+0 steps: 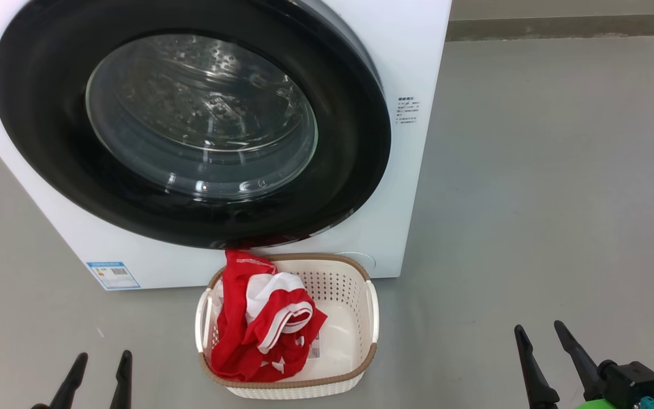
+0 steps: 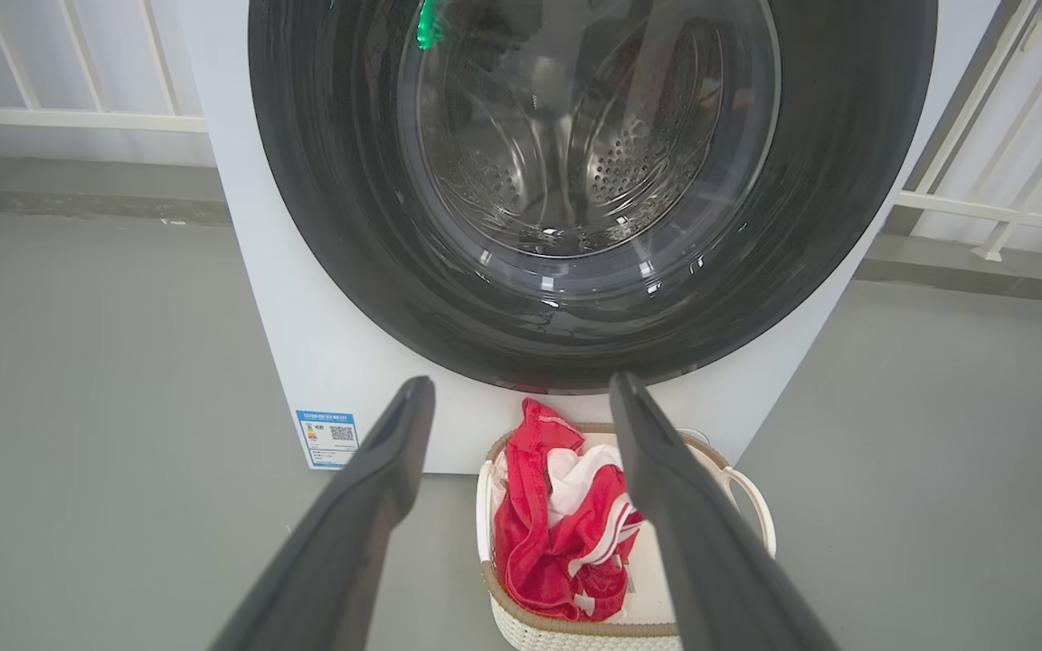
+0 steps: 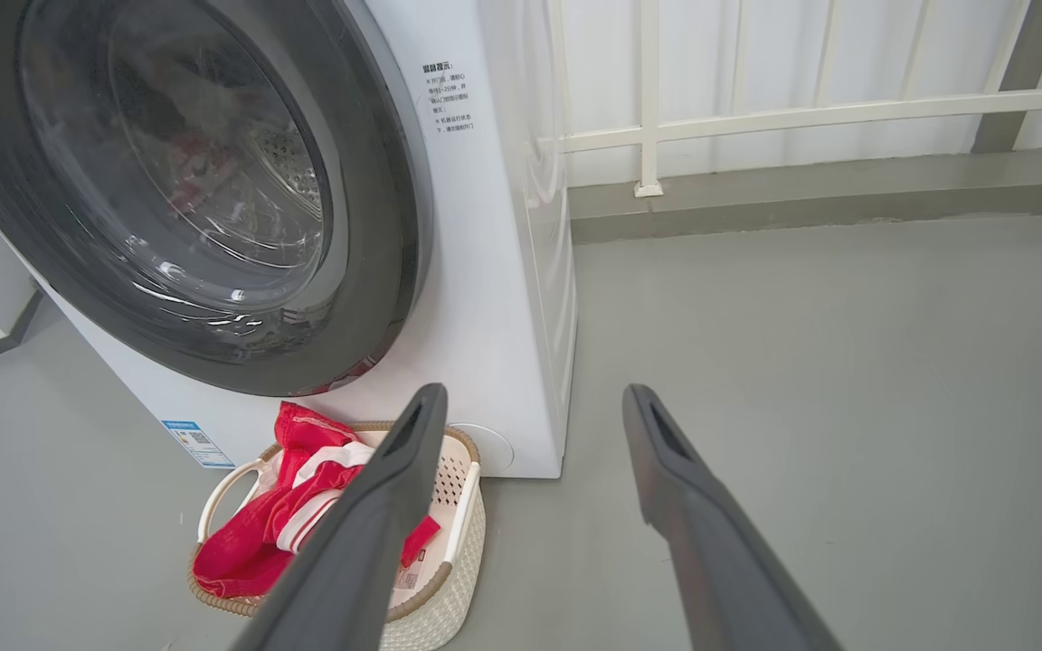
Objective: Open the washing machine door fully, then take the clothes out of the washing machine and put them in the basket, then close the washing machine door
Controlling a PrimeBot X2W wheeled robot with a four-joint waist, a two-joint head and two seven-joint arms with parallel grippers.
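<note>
The clothes (image 1: 259, 324) lie in the basket (image 1: 355, 272) before the machine (image 1: 418, 57). They look soft and light, easy to pinch at a raised fold. The door (image 1: 49, 142) seems shut. The left end effector (image 1: 104, 354) and the right end effector (image 1: 538, 326) stand wide open, holding nothing.

Head cam looks down, wrist cams low, face fwd, all share door (image 1: 191, 130), basket (image 1: 335, 284)

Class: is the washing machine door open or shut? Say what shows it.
Shut: the washing machine door lies flush against the front of the washing machine; the drum is seen through its glass.
</note>
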